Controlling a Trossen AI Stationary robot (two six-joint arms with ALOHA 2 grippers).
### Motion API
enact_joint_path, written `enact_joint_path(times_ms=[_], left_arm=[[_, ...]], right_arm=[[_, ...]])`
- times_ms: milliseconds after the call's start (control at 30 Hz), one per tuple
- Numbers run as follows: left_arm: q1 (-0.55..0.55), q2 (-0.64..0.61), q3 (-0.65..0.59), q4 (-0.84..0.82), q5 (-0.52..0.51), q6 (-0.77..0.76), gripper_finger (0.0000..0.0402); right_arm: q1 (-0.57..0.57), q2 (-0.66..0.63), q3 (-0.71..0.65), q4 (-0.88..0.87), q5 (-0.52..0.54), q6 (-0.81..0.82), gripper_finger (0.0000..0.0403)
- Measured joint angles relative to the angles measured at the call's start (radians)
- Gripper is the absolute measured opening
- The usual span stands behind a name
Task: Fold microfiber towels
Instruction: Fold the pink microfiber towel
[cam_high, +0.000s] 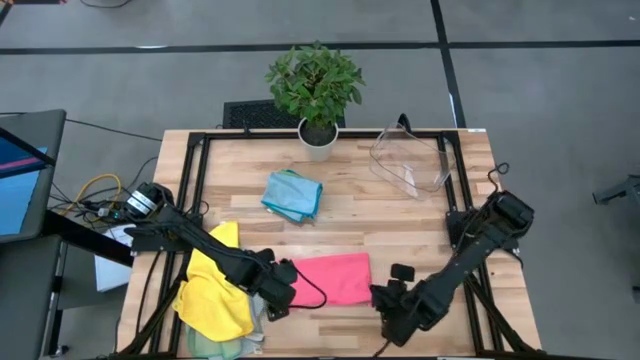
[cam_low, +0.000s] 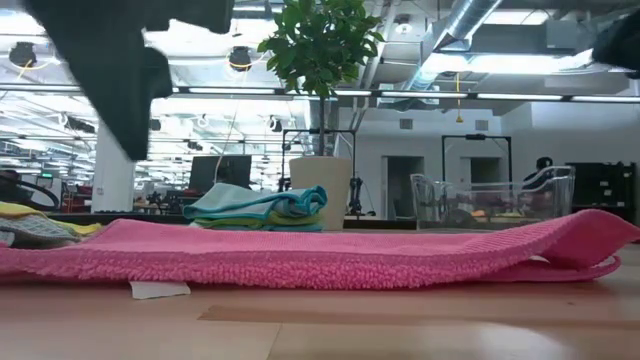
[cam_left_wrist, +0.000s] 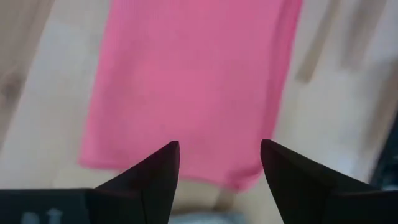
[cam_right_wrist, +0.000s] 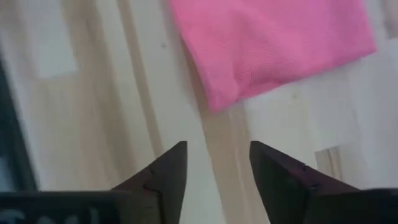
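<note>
Jaws of both grippers, left (cam_left_wrist: 219, 163) and right (cam_right_wrist: 217, 163), stand apart and empty beside the soft pink folded microfiber towel (cam_high: 331, 277), lying low-centre on the wooden counter (cam_high: 400, 215); light and limp, best pinched at corners.

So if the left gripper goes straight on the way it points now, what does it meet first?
Most likely the pink towel: the open left gripper points steeply down at its left end from above, though height is hard to judge.
</note>
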Motion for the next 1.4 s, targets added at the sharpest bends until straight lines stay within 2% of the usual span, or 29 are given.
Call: enact_joint_path(times_ms=[167,300,367,467,600,667,767,1033,1167,1400], left_arm=[[0.014,-0.050,0.000,0.108,-0.006,-0.085,0.0218],[0.043,-0.106,0.002,0.078,-0.016,-0.157,0.0218],[0.068,-0.120,0.002,0.043,-0.011,-0.181,0.0218],[0.112,-0.132,0.001,0.032,0.039,-0.176,0.0218],[0.184,-0.143,0.001,0.036,0.141,-0.032,0.0218],[0.216,-0.142,0.001,-0.002,0.196,0.046,0.0218],[0.250,-0.120,-0.003,-0.053,0.213,0.137,0.0218],[0.285,-0.097,-0.120,0.089,0.255,0.248,0.0218],[0.285,-0.095,-0.197,0.136,0.241,0.211,0.0218],[0.285,-0.095,-0.230,0.142,0.202,0.218,0.0218]], right_arm=[[-0.009,-0.088,0.000,0.001,0.102,0.121,0.0214],[-0.090,-0.129,0.000,-0.006,0.115,0.191,0.0218],[-0.131,-0.137,0.000,-0.003,0.089,0.185,0.0222],[-0.186,-0.143,0.000,0.025,0.039,0.065,0.0225],[-0.244,-0.144,-0.005,0.040,-0.015,-0.193,0.0227],[-0.283,-0.145,-0.042,0.098,-0.090,-0.272,0.0229],[-0.332,-0.144,-0.126,0.213,-0.173,-0.358,0.0229],[-0.387,-0.144,-0.271,0.356,-0.177,-0.578,0.0229],[-0.413,-0.144,-0.291,0.359,-0.179,-0.648,0.0229],[-0.499,-0.118,-0.293,0.389,-0.188,-0.762,0.0228]])
